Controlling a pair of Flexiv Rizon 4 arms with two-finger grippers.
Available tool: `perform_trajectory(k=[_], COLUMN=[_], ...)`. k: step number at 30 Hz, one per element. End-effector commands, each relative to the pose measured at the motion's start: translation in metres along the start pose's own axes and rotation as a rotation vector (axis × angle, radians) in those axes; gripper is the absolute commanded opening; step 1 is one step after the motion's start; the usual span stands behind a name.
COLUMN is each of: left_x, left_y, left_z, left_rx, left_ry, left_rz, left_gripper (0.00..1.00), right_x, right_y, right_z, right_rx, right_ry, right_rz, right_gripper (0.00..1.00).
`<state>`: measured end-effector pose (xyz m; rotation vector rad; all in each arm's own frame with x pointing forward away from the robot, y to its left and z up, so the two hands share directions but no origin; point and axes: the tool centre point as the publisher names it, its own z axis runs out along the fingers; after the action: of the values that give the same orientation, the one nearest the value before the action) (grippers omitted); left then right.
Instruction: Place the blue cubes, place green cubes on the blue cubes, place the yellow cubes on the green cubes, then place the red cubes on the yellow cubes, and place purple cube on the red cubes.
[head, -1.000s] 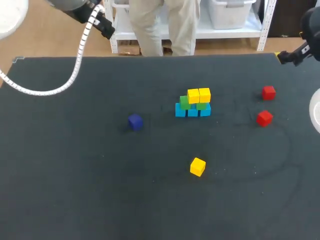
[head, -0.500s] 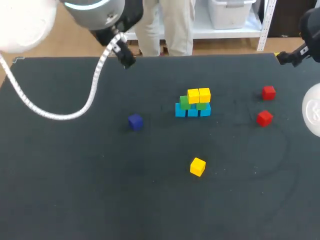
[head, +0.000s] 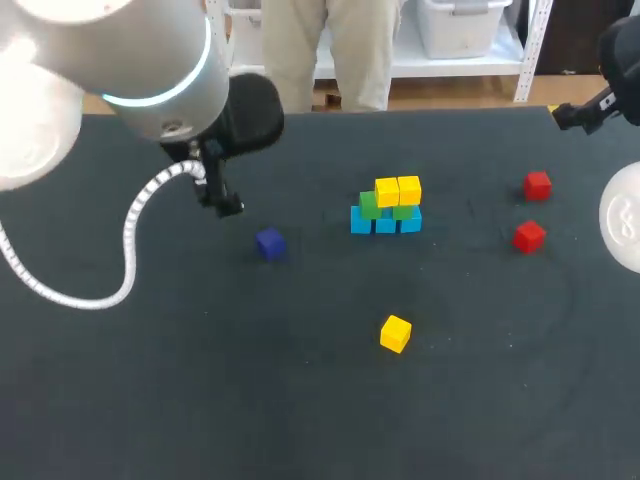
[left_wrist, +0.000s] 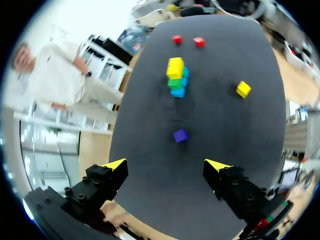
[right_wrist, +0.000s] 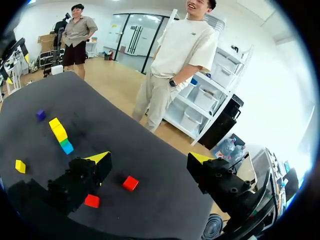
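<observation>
A stack stands mid-table: a row of three blue cubes (head: 386, 224), two green cubes (head: 369, 205) on them and two yellow cubes (head: 398, 190) on top. A loose yellow cube (head: 395, 333) lies nearer the front. Two red cubes (head: 538, 185) (head: 528, 236) sit to the right, and the purple cube (head: 270, 243) to the left. My left gripper (left_wrist: 166, 165) hangs open high above the table, with the purple cube (left_wrist: 180, 135) ahead of it. My right gripper (right_wrist: 149, 158) is open and empty above the right edge, the red cubes (right_wrist: 130, 183) below it.
My left arm (head: 150, 60) and its white cable (head: 130, 240) hang over the table's far left part. The right arm (head: 622, 215) shows at the right edge. The dark table (head: 200, 400) carries nothing else.
My left arm has swung in from the far left corner over the table, toward the purple cube. The cubes have not moved. The right arm has barely shifted.
</observation>
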<state>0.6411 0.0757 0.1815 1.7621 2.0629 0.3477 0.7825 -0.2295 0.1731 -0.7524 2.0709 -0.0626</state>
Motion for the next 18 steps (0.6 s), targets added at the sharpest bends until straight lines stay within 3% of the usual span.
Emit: perform_trajectory(k=[1,5,10,16,18], left_x=[-0.003,-0.017,-0.036,-0.060,-0.063], left_y=[0.000,-0.004,-0.013,-0.023,-0.029], left_z=[0.011,0.016,0.021,0.017,0.017], left_rx=[0.059,0.067,0.101,0.193,0.186], left_ry=[-0.124,-0.128,-0.074,0.030,0.074], left_rz=[0.265,0.295,0.358,0.290,0.306], left_gripper=[1.00,1.00,1.00,1.00,1.00], right_x=[0.000,0.000,0.000,0.000,0.000], right_y=[0.000,0.000,0.000,0.000,0.000], right_z=[0.000,0.000,0.000,0.000,0.000], right_rx=[0.003,0.003,0.003,0.003,0.003], right_ry=[0.002,0.002,0.002,0.002,0.002], right_rz=[-0.001,-0.001,-0.001,-0.001,-0.001], right_gripper=[1.00,1.00,1.00,1.00,1.00])
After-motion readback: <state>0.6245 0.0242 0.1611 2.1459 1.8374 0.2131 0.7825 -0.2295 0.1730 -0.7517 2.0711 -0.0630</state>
